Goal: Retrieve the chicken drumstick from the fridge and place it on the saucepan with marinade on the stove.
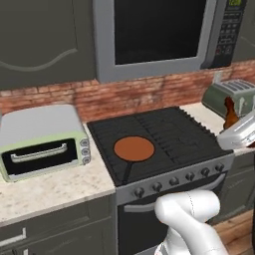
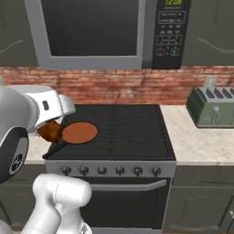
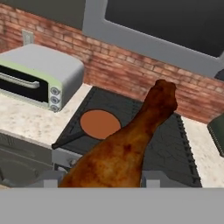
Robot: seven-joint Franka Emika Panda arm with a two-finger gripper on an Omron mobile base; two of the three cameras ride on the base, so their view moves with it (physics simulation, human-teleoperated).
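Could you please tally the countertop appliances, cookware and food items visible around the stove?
Countertop appliances: 2, a pale green toaster oven and a green slot toaster.
Cookware: 1, a shallow black saucepan.
Food: 1, a reddish-brown chicken drumstick.
Total: 4

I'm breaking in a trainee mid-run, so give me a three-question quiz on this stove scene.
1. True or false: the drumstick already lies in the pan.
2. What stands left of the stove? A) toaster oven B) kettle C) sink
3. What is the gripper holding?

Key: 1 false, it is in the gripper, short of the pan. 2 A, the toaster oven. 3 the drumstick.
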